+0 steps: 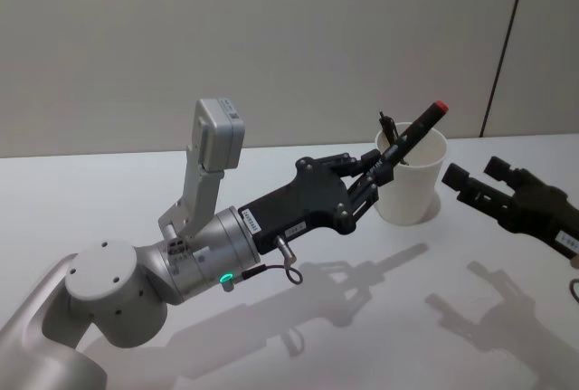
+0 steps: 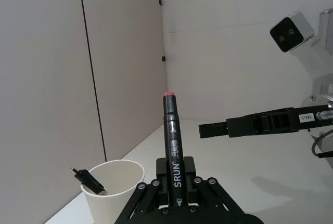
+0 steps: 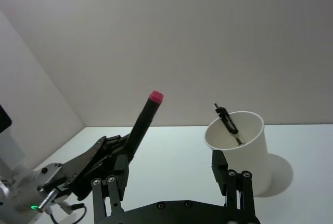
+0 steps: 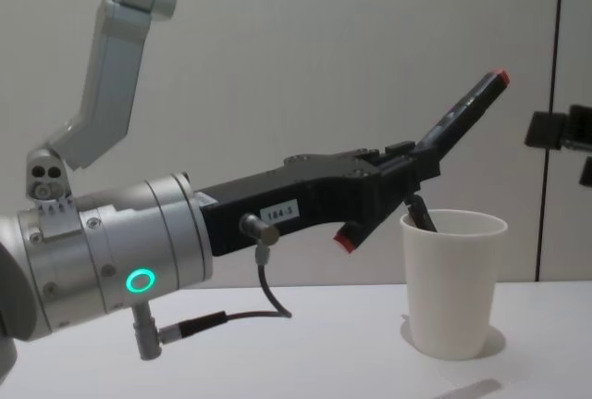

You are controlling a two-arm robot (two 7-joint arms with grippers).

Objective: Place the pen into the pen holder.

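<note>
My left gripper [image 1: 382, 171] is shut on the pen [image 1: 418, 132], a black marker with red ends. It holds the pen tilted, one red end high over the pen holder [image 1: 412, 193], the other low and outside its near-left wall [image 4: 344, 243]. The pen holder is a white paper cup [image 4: 453, 279] standing upright on the table. A second black pen [image 3: 227, 120] leans inside it. In the left wrist view the pen [image 2: 171, 135] rises from between the fingers, with the pen holder [image 2: 117, 193] beside it. My right gripper [image 1: 477, 174] hovers open just right of the cup.
The white table [image 1: 109, 200] spreads to the left and front of the cup. A grey wall stands behind it. My left arm's silver forearm [image 1: 194, 254] stretches across the table's middle, with its wrist camera [image 1: 220, 135] standing up above it.
</note>
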